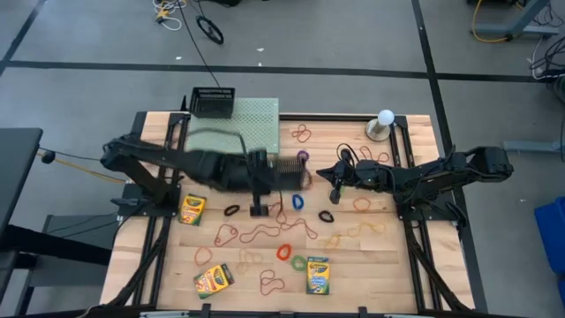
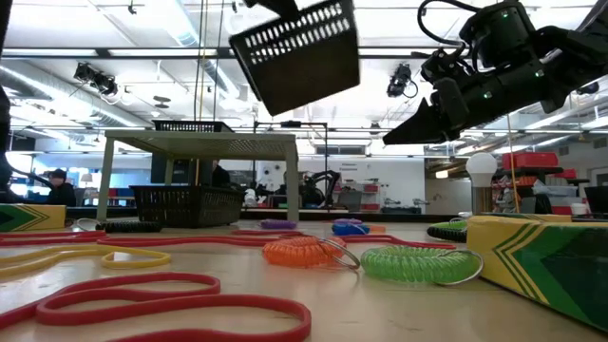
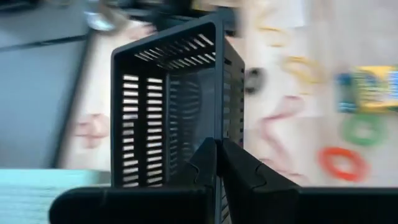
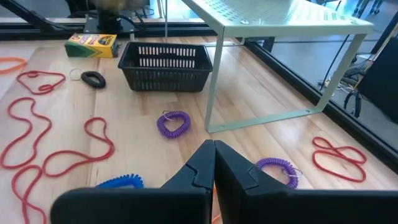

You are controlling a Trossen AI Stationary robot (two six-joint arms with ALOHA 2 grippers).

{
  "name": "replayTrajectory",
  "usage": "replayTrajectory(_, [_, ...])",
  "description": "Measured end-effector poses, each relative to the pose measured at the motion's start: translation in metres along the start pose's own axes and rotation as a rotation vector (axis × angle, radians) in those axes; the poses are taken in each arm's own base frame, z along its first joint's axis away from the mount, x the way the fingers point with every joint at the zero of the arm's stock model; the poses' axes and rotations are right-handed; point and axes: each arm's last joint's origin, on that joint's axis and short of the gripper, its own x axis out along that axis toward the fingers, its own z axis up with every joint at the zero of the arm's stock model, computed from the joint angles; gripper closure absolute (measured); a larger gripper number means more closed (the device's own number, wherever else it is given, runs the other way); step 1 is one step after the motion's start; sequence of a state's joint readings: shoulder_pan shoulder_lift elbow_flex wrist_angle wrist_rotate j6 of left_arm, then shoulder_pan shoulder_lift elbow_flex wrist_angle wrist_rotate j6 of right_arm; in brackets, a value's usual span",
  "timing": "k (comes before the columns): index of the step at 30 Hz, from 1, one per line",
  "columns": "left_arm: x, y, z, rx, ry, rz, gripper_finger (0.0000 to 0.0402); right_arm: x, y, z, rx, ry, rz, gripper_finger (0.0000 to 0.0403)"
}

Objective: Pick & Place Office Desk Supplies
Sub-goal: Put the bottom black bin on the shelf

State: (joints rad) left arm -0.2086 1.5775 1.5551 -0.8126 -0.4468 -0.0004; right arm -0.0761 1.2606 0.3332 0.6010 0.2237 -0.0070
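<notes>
Bright overhead light, blurred wrist view

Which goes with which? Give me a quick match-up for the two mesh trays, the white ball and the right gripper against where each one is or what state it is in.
Things:
1. mesh tray A
2. mesh tray B
3. white ball
4. right gripper

Places or states:
a. on top of the green shelf
b. shut on nothing, above the table
c. off the table, clamped in the left gripper
d. on a grey stand near the table's far right corner

Pairs: 1-c, 2-a, 3-d, 4-b
</notes>
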Motion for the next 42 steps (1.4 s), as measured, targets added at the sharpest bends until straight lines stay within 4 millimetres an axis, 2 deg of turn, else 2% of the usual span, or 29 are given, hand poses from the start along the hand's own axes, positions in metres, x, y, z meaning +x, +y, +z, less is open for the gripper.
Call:
replayTrajectory(4, [0.001,0.04,-0.002,0.061,0.015,0.08,0.0387,0.0,0.0,0.0,0.003,-0.001,0.0,0.0392])
replayTrajectory(11, [0.022,0.11,-0.018,0.144,0.125,0.181,0.0388,0.0,0.0,0.0,0.002,-0.001,0.005,0.0392])
replayTrajectory(17, [0.03,0.154,-0.033,0.116,0.19,0.242,0.0387,0.0,0.0,0.0,0.002,-0.001,0.005,0.0392])
replayTrajectory(21, [0.037,0.171,-0.042,0.102,0.231,0.26,0.0386,0.0,0.0,0.0,0.002,0.0,0.004,0.0392])
replayTrajectory(28, [0.045,0.192,-0.053,0.091,0.276,0.28,0.0386,0.0,0.0,-0.002,-0.002,0.017,0.004,0.0392])
replayTrajectory(36, [0.046,0.207,-0.062,0.084,0.309,0.288,0.0385,0.0,0.0,-0.002,-0.003,0.021,0.004,0.0392])
replayTrajectory(42, [0.055,0.212,-0.067,0.111,0.342,0.274,0.0385,0.0,0.0,-0.002,-0.002,0.021,0.004,0.0392])
